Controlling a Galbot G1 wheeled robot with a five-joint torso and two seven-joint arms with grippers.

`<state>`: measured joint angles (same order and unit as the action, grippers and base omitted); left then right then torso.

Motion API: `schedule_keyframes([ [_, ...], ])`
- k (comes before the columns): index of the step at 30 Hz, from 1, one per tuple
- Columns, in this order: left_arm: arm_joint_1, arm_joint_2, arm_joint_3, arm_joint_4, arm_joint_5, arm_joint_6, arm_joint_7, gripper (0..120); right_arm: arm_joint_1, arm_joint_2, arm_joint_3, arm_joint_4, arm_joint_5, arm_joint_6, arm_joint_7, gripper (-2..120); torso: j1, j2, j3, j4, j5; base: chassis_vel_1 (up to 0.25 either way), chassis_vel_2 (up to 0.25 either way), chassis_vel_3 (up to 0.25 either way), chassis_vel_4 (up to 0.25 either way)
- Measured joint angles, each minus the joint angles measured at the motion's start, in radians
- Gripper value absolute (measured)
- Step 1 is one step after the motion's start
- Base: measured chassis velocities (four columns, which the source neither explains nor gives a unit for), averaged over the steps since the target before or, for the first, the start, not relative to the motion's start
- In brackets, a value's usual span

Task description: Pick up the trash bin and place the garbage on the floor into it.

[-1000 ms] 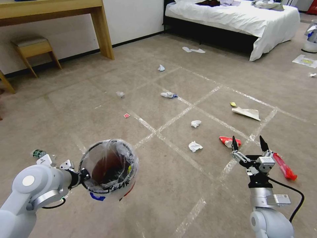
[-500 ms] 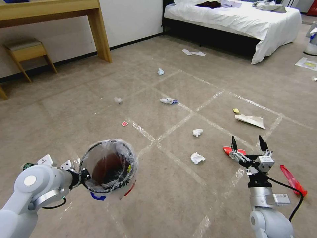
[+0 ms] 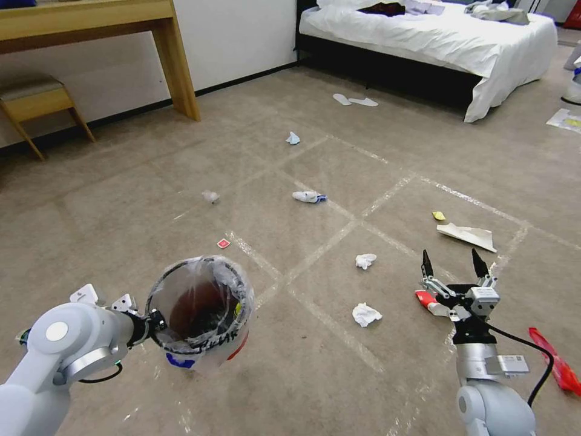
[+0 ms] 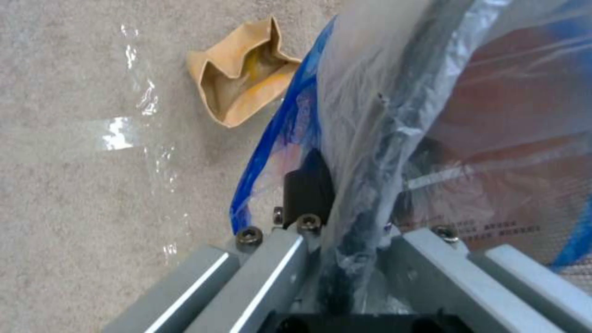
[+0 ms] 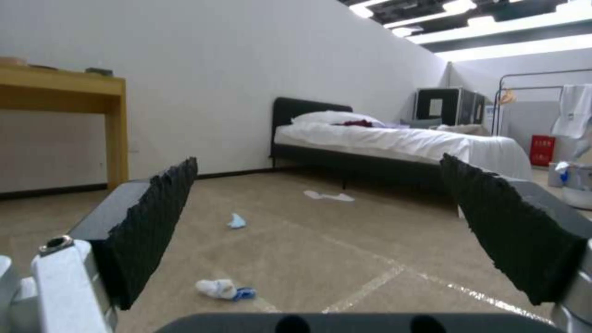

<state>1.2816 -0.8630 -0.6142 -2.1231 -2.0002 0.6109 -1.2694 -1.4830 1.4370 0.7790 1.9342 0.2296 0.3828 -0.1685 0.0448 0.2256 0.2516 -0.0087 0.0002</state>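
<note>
Trouble could come at the thin rim: left tool (image 3: pixel 151 320) pinches only the trash bin (image 3: pixel 200 309) edge above the floor (image 3: pixel 290 375), so it may slip. Right tool (image 3: pixel 454 269) hangs wide open, holding nothing, above scattered garbage (image 3: pixel 365 314).

Both arms are glossy pale grey-white tubes with rounded joints. The left hand (image 3: pixel 142 321) has silver aluminium bars with small hex screws. The right hand (image 3: pixel 454 266) has black ridged fingers (image 5: pixel 154 222), and a black cable (image 3: pixel 532 357) loops off its wrist.
</note>
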Motion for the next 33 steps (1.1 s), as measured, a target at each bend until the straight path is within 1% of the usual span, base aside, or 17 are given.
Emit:
schedule_keyframes([
  [6,-0.002,0.001,0.000,0.001,0.001,0.001,0.002,0,0.011,-0.038,0.003,-0.022,-0.020,-0.010,0.016,100,0.000,0.000,0.000,-0.0003,0.0001,0.000,0.000,0.000,0.000],
  [8,-0.005,0.010,0.004,0.003,-0.001,0.005,0.011,0,0.032,-0.137,0.010,-0.048,-0.020,-0.073,0.024,100,0.000,0.000,0.000,-0.0002,0.0005,0.000,0.000,0.000,0.000],
  [9,-0.008,0.011,0.007,0.007,0.000,0.007,0.015,0,0.042,-0.231,0.006,-0.075,-0.007,-0.117,0.020,100,0.000,0.000,0.000,-0.0003,0.0007,0.000,0.000,0.000,0.000],
  [10,-0.008,0.011,0.007,0.007,0.000,0.007,0.015,0,0.042,-0.231,0.006,-0.075,-0.007,-0.117,0.020,100,0.000,0.000,0.000,-0.0003,0.0007,0.000,0.000,0.000,0.000],
  [12,-0.011,0.010,0.010,0.009,0.001,0.007,0.016,0,0.059,-0.377,-0.008,-0.119,0.031,-0.158,-0.015,100,0.000,0.000,0.000,-0.0003,0.0003,0.000,0.000,0.000,0.000],
  [13,-0.011,0.010,0.010,0.009,0.001,0.007,0.016,0,0.059,-0.377,-0.008,-0.119,0.031,-0.158,-0.015,100,0.000,0.000,0.000,-0.0003,0.0003,0.000,0.000,0.000,0.000],
  [14,-0.012,0.006,0.011,0.008,0.001,0.009,0.019,0,0.088,-0.511,-0.028,-0.183,0.098,-0.176,-0.087,100,0.000,0.000,0.000,0.0001,0.0000,0.000,0.000,0.000,0.000],
  [15,-0.012,0.004,0.012,0.007,0.001,0.010,0.020,0,0.096,-0.564,-0.037,-0.208,0.129,-0.186,-0.126,100,0.000,0.000,0.000,0.0002,0.0007,0.000,0.000,0.000,0.000],
  [16,-0.012,0.004,0.012,0.007,0.001,0.010,0.020,0,0.096,-0.564,-0.037,-0.208,0.129,-0.186,-0.126,100,0.000,0.000,0.000,0.0002,0.0007,0.000,0.000,0.000,0.000],
  [17,-0.022,0.001,0.026,0.010,0.001,0.013,0.023,0,0.101,-0.666,-0.044,-0.247,0.188,-0.190,-0.238,100,0.000,0.000,0.000,0.0004,0.0013,0.000,0.000,0.000,0.000],
  [18,-0.022,0.001,0.026,0.010,0.001,0.013,0.023,0,0.101,-0.666,-0.044,-0.247,0.188,-0.190,-0.238,100,0.000,0.000,0.000,0.0004,0.0013,0.000,0.000,0.000,0.000],
  [19,-0.026,-0.006,0.040,0.014,0.010,0.020,0.034,0,0.104,-0.771,-0.054,-0.290,0.215,-0.180,-0.375,100,0.000,0.000,0.000,-0.0006,-0.0010,0.000,0.000,0.000,0.000],
  [20,-0.026,-0.006,0.040,0.014,0.010,0.020,0.034,0,0.104,-0.771,-0.054,-0.290,0.215,-0.180,-0.375,100,0.000,0.000,0.000,-0.0006,-0.0010,0.000,0.000,0.000,0.000],
  [21,-0.026,-0.013,0.051,0.016,0.018,0.024,0.041,0,0.113,-0.842,-0.080,-0.337,0.208,-0.162,-0.462,100,0.000,0.000,0.000,-0.0003,-0.0003,0.000,0.000,0.000,0.000],
  [23,-0.028,-0.024,0.066,0.018,0.031,0.031,0.050,0,0.122,-0.908,-0.115,-0.397,0.167,-0.132,-0.536,100,0.000,0.000,0.000,0.0001,0.0011,0.000,0.000,0.000,0.000],
  [29,-0.036,-0.056,0.089,0.020,0.054,0.039,0.060,0,0.152,-0.966,-0.177,-0.456,0.049,-0.119,-0.562,100,0.000,0.000,0.000,-0.0001,0.0007,0.000,0.000,0.000,0.000],
  [33,-0.037,-0.070,0.101,0.020,0.060,0.044,0.062,0,0.177,-0.986,-0.213,-0.479,0.021,-0.119,-0.564,100,0.000,0.000,0.000,-0.0001,0.0003,0.000,0.000,0.000,0.000],
])
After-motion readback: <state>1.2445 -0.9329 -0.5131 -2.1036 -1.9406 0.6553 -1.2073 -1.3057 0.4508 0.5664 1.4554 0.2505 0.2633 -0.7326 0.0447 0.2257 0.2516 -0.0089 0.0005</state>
